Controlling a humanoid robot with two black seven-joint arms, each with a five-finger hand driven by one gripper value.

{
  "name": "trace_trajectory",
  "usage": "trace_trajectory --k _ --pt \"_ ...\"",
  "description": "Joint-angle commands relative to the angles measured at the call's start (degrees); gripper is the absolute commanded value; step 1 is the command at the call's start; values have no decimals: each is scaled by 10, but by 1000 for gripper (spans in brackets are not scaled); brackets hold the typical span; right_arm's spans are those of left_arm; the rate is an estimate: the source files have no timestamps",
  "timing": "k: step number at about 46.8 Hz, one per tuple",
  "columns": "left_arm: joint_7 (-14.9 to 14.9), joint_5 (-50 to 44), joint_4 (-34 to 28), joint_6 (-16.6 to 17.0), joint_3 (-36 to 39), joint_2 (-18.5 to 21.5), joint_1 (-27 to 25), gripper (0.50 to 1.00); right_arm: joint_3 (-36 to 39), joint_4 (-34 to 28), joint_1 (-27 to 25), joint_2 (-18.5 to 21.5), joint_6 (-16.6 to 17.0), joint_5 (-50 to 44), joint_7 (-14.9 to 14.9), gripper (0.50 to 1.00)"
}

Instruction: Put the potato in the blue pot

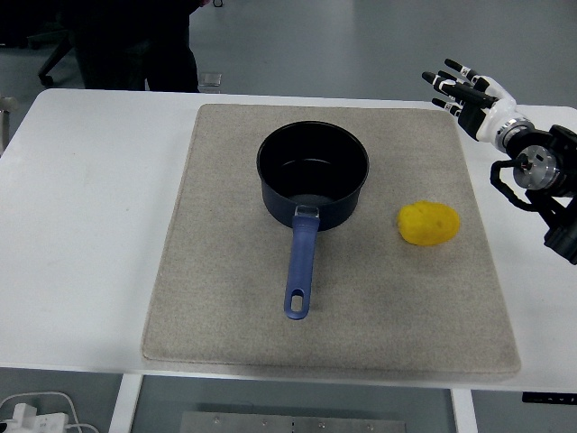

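A yellow potato (429, 224) lies on the beige mat (225, 298), to the right of the blue pot (313, 176). The pot stands upright near the mat's middle, empty inside, with its blue handle (300, 268) pointing toward the near edge. My right hand (460, 90) is at the far right, above the table's right side, behind and to the right of the potato. Its fingers are spread and it holds nothing. My left arm does not show.
The white table (81, 225) carries the mat. A small grey plate is set in the floor beyond the table's far edge. A person in dark clothes (135, 45) stands beyond the table at top left. White cables (36, 410) lie below the near-left corner.
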Motion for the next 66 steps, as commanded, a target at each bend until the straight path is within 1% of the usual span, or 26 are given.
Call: trace_trajectory --k 1,35,43,48,54,57,60,63,66 --pt "0 1 -2 0 -2 0 0 996 0 0 0 0 1 0 0 928" --pt "1 -1 1 1 -2 0 1 996 -3 0 0 0 5 -1 0 928" --pt "1 0 2 1 -2 0 0 996 -3 1 -4 -1 10 -23 1 928" --pt "1 -1 2 2 -2 0 1 996 -3 1 -6 -9 30 -45 2 928" --pt "1 -1 2 2 -2 0 1 996 -3 1 -6 -20 51 -47 6 928" --pt "1 -1 3 1 -2 0 1 996 -3 2 -6 -35 67 -47 7 928" --pt "1 0 2 1 -1 0 1 996 -3 6 -6 -49 90 -47 8 928" --pt "1 -1 2 1 -1 0 1 996 -3 16 -11 -66 113 -49 9 928" --pt "1 -1 2 1 -1 0 0 996 -3 34 -19 -84 128 -51 10 928"
